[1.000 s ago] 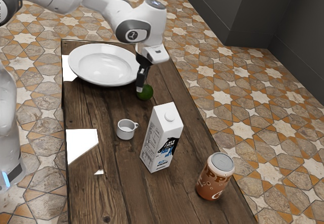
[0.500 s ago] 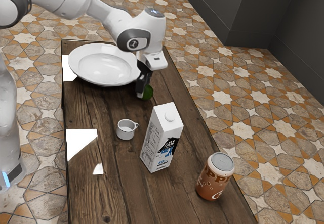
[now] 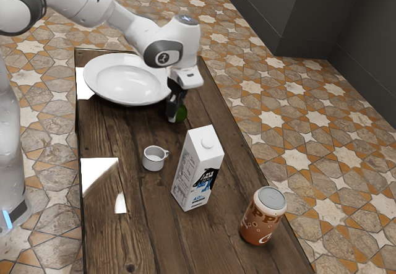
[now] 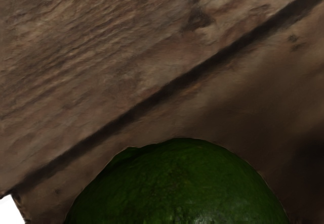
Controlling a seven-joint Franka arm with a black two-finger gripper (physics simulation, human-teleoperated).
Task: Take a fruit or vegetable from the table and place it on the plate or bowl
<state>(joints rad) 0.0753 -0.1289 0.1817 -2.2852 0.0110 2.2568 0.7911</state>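
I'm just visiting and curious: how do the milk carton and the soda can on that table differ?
The milk carton is white and boxy with a gabled top; the soda can is orange and round with a silver lid. The milk carton looks taller than the soda can. The milk carton sits mid-table, the soda can nearer its end. Both stand upright on the wooden table.

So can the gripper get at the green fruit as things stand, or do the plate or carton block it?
Probably yes. The gripper sits right at the green fruit, which lies on the wooden table between the plate and the milk carton, seemingly apart from both. Nothing stands in the way.
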